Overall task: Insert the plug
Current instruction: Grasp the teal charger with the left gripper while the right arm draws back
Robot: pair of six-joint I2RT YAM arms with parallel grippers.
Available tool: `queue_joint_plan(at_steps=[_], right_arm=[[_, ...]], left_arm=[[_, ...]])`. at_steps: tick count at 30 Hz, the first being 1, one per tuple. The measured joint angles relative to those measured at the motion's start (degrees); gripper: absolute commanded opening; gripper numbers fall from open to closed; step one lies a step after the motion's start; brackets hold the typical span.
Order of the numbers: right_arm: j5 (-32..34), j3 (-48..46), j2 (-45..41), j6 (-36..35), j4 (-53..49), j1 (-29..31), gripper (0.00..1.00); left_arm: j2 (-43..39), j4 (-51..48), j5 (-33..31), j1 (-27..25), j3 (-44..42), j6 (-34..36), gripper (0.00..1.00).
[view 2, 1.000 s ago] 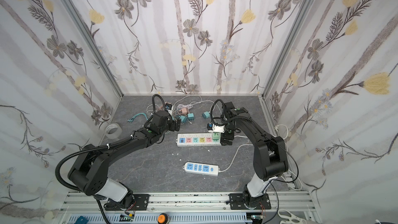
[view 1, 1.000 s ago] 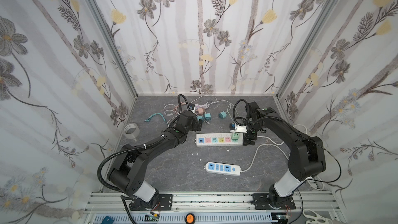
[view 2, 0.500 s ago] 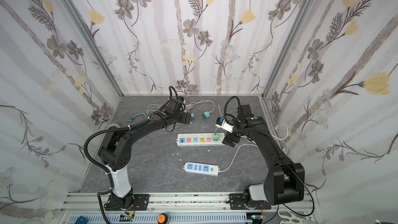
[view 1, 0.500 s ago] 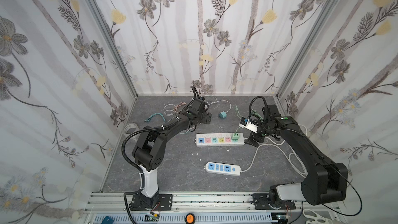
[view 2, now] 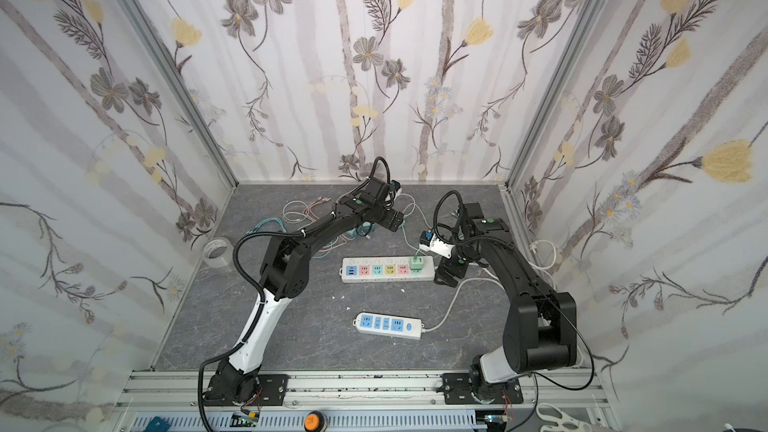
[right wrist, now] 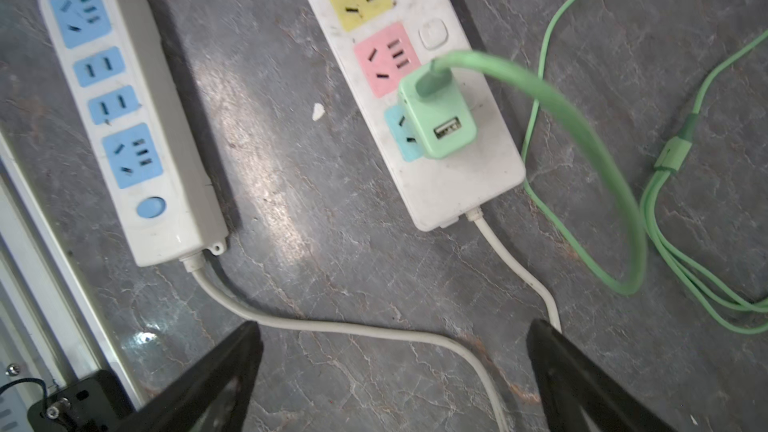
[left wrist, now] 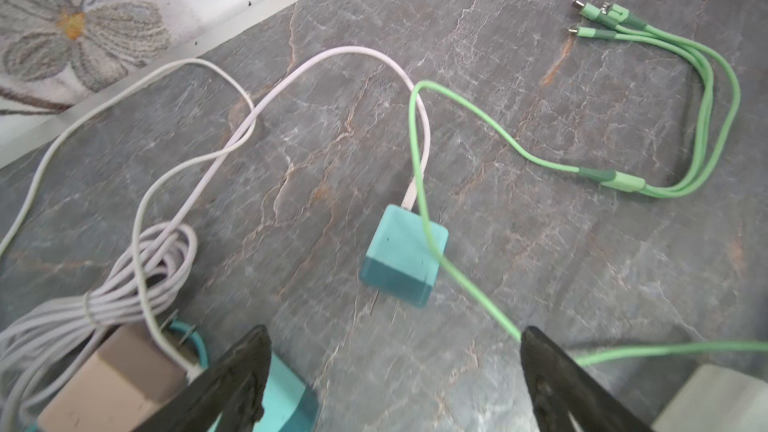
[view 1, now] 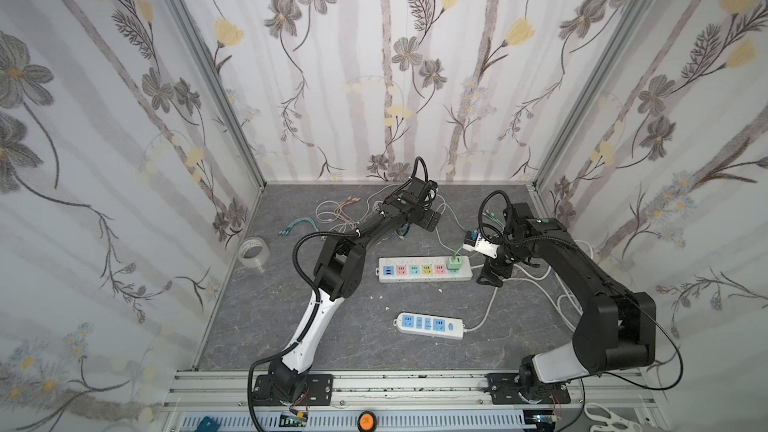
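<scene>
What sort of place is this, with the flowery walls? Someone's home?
Probably a robot test booth, not a home: two arms bolted to a rail, wallpapered panels boxing in a table, power strips laid out.

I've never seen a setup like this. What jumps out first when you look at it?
The long power strip with pastel-coloured sockets lies mid-scene, and a green charger is plugged in at its right-hand end in both top views. A shorter strip with blue sockets lies nearer the camera. Farther back, the left gripper hangs open over a teal charger amid loose cables.
</scene>
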Motion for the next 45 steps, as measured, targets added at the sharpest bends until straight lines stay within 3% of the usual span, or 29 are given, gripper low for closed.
queue_joint_plan(at_steps=[4,8,20,28,32,40,45], right_arm=[[-2.7,0.6,-0.3,-0.7,-1.4,0.1,0.99],[-2.9,0.7,-1.9,-0.8,-2.4,0.1,0.99],[-2.0,-2.0,-13.6,-0.7,0.8,-1.2,0.99],[-1.7,-3.5,-15.3,-0.7,2.3,-1.3,0.99],[-1.6,-3.8,-15.6,-0.7,2.6,-1.3,0.99],[-1.4,-4.3,-16.7,-0.3,3.6,-1.3,0.99],[-1.2,-4.8,-17.7,-0.3,4.7,-1.3,0.99]], left_arm=[[8.7,-7.5,0.3,0.0,14.6,1.5,0.93],[12.6,-12.2,1.2,0.0,19.6,2.7,0.93],[14.2,-15.5,6.5,0.3,20.0,7.8,0.88],[12.4,-16.3,12.6,3.0,17.9,11.6,0.93],[9.2,-16.1,13.9,3.5,13.9,15.2,0.90],[10.6,-13.6,10.3,1.8,13.7,22.1,0.71],[13.6,-12.9,7.1,1.4,17.5,22.4,0.70]])
